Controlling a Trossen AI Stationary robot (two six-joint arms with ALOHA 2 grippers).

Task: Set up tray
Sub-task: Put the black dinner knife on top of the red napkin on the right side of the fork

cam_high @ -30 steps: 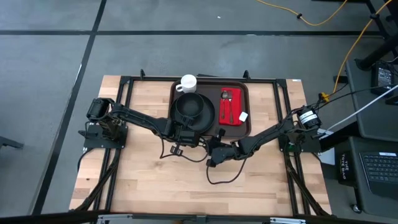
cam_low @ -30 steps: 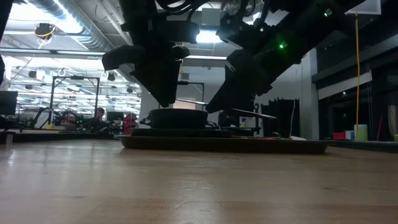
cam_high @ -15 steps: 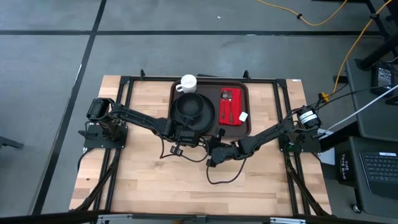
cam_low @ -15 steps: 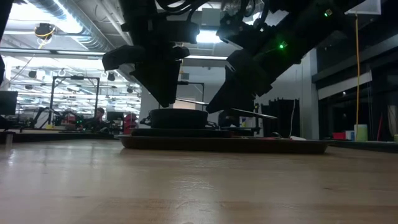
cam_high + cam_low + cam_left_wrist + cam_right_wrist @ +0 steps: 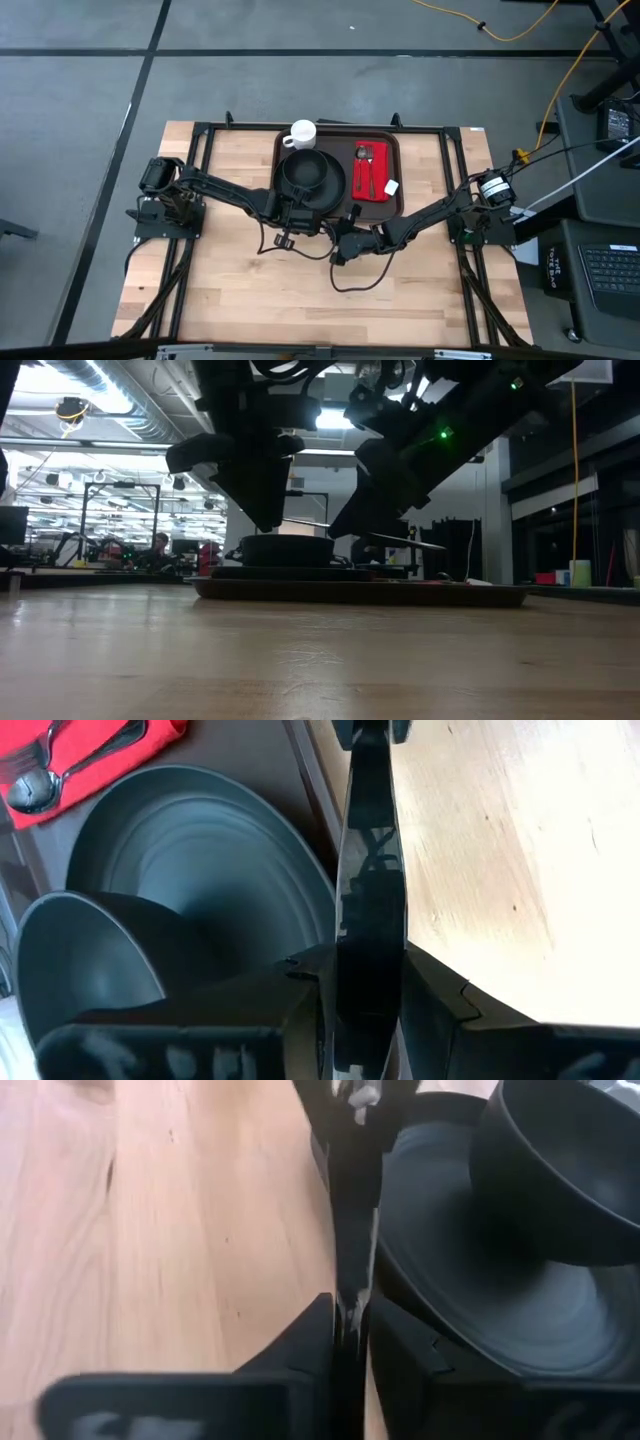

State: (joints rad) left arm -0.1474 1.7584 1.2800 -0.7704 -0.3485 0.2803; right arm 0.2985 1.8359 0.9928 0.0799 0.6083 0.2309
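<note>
- The tray (image 5: 335,143) lies flat at the far middle of the table (image 5: 230,280), its long axis running left to right.
- On it, a black plate (image 5: 318,196) with a bowl (image 5: 303,170) fills the left half. A red napkin (image 5: 375,180) with cutlery on top lies on the right half. A white mug (image 5: 303,133) stands at the far left corner.
- The left gripper (image 5: 300,213) is above the tray's near rim, just in front of the plate. Its wrist view shows the two fingers pressed onto either side of a thin, knife-like utensil, so it has hold of that.
- The right gripper (image 5: 350,218) is above the same near rim, just right of the left one, about where plate and napkin meet. Its wrist view also shows the fingers closing on the same utensil, with the plate and bowl just beyond.
- Both arms reach in from the table's sides and meet near the middle of that long edge. The whole tray therefore lies on the far side of both grippers.
- Neither arm is clearly nearer, since both are already at the utensil; the left one stands closer to the heavier, plate-laden half.
- My reading is that the step in hand is a handover of the utensil above the tray, most likely from the left gripper to the right.
- With the two grips close together on the utensil, its ends may swing. A level, even handover by both arms looks safest for the mug and bowl.
</note>
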